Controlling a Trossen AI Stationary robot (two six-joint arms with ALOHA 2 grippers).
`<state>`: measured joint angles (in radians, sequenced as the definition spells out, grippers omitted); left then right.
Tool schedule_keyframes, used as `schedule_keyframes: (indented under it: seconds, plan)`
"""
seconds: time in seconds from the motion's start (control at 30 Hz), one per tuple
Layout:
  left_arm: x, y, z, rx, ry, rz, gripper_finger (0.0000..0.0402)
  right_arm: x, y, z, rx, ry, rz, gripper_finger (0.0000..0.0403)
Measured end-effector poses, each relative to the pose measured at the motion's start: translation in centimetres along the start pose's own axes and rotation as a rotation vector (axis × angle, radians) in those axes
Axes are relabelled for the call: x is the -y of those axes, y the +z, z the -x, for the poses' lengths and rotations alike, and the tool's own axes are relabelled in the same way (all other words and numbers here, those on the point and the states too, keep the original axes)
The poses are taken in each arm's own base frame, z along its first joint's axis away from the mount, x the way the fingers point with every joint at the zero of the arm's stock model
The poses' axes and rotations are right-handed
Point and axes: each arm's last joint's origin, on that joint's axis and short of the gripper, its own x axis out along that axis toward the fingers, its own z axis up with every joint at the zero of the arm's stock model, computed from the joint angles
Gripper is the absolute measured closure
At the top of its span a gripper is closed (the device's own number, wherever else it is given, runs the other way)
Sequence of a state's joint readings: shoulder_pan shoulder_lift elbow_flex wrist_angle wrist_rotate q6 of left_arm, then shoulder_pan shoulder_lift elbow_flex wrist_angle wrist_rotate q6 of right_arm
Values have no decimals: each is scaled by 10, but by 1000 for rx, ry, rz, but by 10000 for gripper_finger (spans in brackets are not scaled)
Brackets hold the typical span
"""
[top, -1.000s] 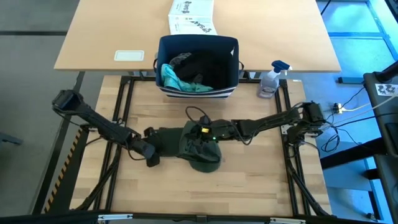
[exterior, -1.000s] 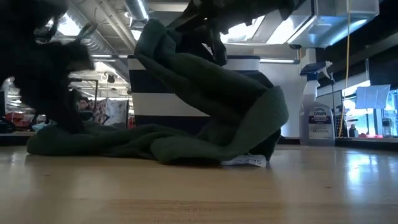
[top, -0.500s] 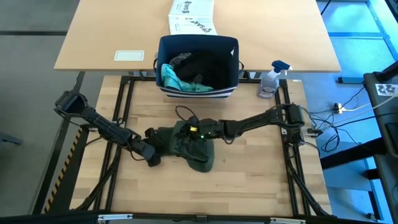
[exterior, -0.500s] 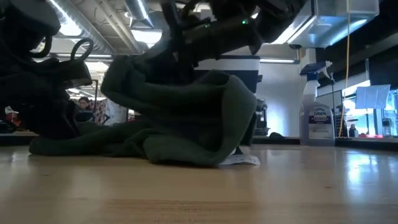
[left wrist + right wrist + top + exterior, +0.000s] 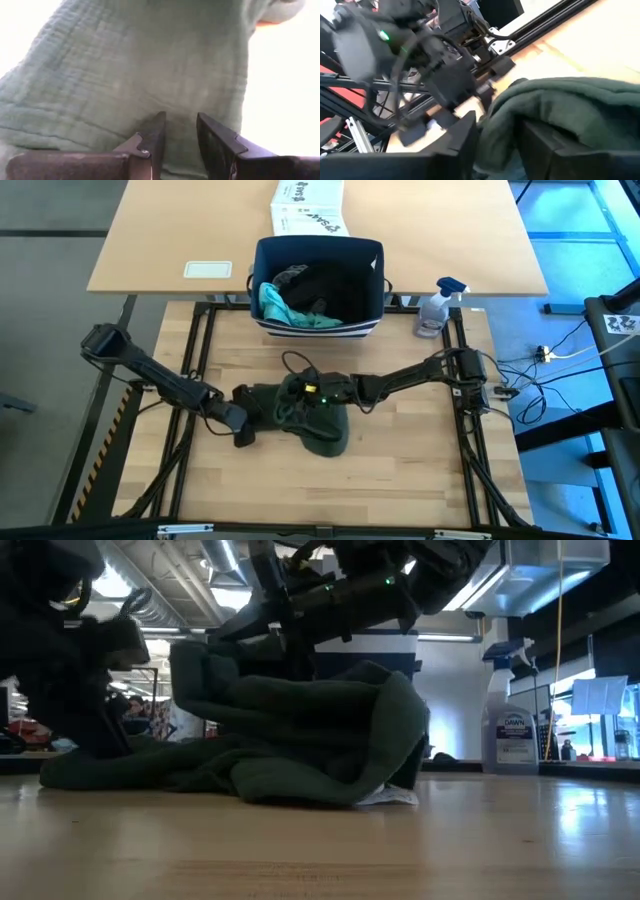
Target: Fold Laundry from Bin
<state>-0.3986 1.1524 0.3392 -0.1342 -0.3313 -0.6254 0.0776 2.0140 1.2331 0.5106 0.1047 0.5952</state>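
Observation:
The olive-green garment (image 5: 305,418) lies bunched in the middle of the table, its upper layer doubled over toward the left (image 5: 300,740). My left gripper (image 5: 240,425) is at its left end, part open at the cloth (image 5: 179,131). My right gripper (image 5: 285,400) reaches in from the table's right above the garment, its fingers apart round a thick fold (image 5: 507,125). The navy bin (image 5: 320,280) stands at the far edge with a teal piece (image 5: 280,308) and black cloth (image 5: 325,285) inside. My left gripper has its two fingers parted at the green cloth (image 5: 178,122), slanting down from the table's left. The rest of the garment spreads away from it on the table, slack. How many layers it has cannot be told. My right gripper has a thick rolled fold of the garment (image 5: 505,117) between its parted fingers (image 5: 465,135), coming nearly level from the table's right. The cloth lies against the fingers' inner sides. The fold is held up above the garment's lower layer.
A spray bottle (image 5: 435,305) stands at the far right of the table. A white printed box (image 5: 308,205) and a white card (image 5: 208,269) lie on the desk beyond the bin. Bare wood shows near the front edge (image 5: 320,490).
My right gripper has gone down and toward the table's left with the raised part of the green garment. That part, held high a second ago, is now lower, but still held up above the lower layer. The garment's left end at my left gripper has stayed put.

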Motion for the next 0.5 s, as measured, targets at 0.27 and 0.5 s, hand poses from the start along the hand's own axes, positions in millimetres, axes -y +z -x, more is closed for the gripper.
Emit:
schedule_keyframes:
  seconds: [0.27, 0.5]
  plan:
    - [7, 37, 51, -65, -71, 10, 297, -1, 3, 0, 41, -3, 41, 238]
    - [3, 52, 76, 34, -22, -60, 297, -6, 6, -18, 27, 9, 48, 238]
